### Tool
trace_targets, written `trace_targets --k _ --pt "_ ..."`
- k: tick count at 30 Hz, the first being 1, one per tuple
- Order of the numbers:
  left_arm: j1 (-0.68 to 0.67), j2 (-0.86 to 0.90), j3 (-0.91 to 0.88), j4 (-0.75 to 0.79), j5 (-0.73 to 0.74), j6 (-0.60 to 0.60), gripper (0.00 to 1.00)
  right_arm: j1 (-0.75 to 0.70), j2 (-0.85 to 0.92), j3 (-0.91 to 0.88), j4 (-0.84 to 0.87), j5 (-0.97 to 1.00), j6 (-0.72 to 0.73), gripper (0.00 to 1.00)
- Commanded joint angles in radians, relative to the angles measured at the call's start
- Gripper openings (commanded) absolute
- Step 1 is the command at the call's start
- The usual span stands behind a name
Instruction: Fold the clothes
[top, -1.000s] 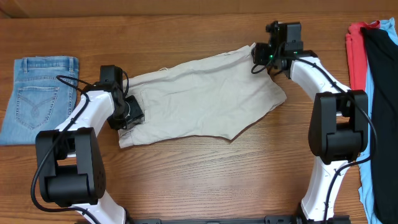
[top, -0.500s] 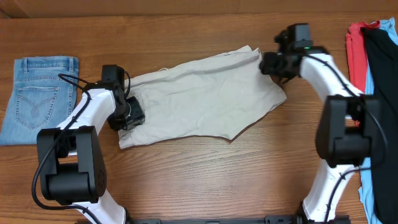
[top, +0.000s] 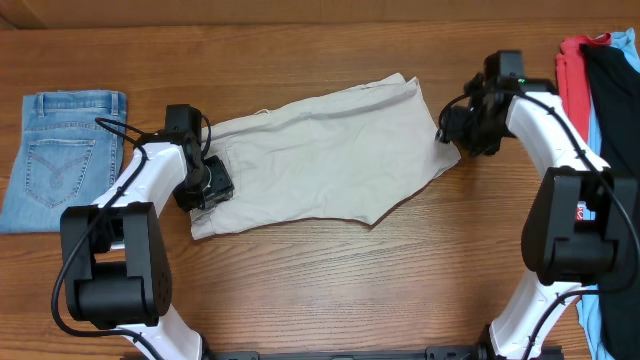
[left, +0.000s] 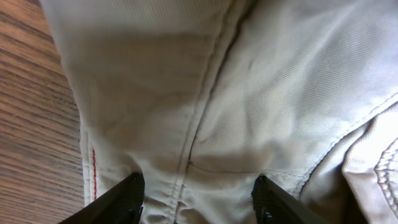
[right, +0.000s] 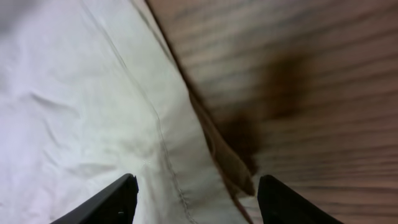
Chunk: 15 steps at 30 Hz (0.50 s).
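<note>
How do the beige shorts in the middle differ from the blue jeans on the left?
The shorts are pale beige; the jeans are light-blue denim. The shorts lie spread out and slanted, the jeans folded into a neat rectangle. The shorts cover more table than the jeans. Both rest flat on the wooden table.

One beige shorts (top: 320, 165), one blue jeans (top: 62, 155), three other garments (top: 615, 100).

Both arms are the same build. Left arm (top: 140, 185) and right arm (top: 541, 110) have white rounded link shells, bulky black joint housings and loose black cables looped alongside. Small red label (top: 583, 211) on the right arm's lower housing. Left gripper (left: 198, 202) and right gripper (right: 194, 199) have matte black fingers.
</note>
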Motion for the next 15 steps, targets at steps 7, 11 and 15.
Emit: trace_targets --k 7,11,15 --pt "0.001 0.088 -0.072 -0.036 -0.040 0.020 0.61 0.007 0.014 -0.143 0.079 0.035 0.000 0.71" --pt "0.001 0.088 -0.072 -0.037 -0.039 0.020 0.61 0.012 0.014 -0.177 0.130 -0.021 -0.001 0.65" --pt "0.001 0.088 -0.072 -0.036 -0.037 0.020 0.62 0.014 0.014 -0.179 0.130 -0.121 -0.036 0.24"
